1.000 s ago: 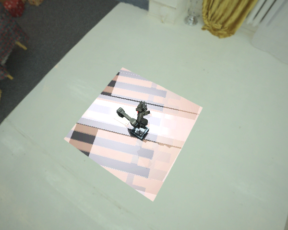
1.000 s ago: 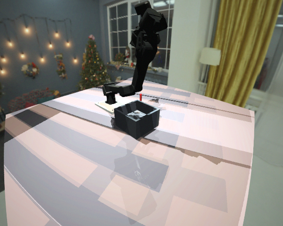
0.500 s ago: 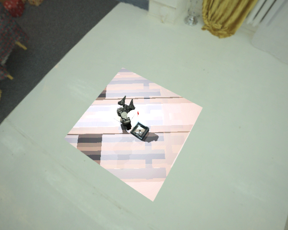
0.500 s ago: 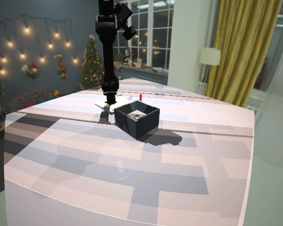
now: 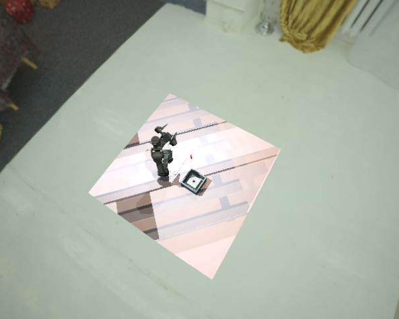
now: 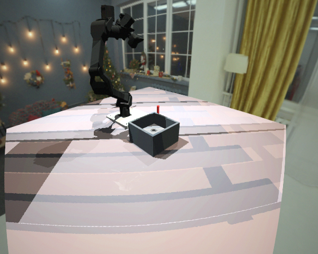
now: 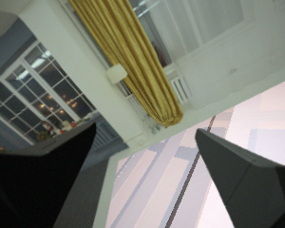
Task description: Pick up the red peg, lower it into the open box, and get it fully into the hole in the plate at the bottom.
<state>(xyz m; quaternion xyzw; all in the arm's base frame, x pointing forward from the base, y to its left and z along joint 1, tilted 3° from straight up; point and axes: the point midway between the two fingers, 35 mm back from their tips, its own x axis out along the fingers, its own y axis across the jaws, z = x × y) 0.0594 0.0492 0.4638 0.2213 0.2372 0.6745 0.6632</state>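
Observation:
The red peg stands upright outside the box, just behind it in the exterior view; its lower end is hidden there. The open dark box holds a white plate at its bottom, with a small dark hole near the middle, and no peg shows in it. My gripper is open and empty, high above the table and well away from the peg and box. Neither peg nor box shows in the wrist view.
The arm's white base plate is left of the peg and behind the box in the exterior view. The wrist view looks out over the table top and its edge toward a yellow curtain and a window.

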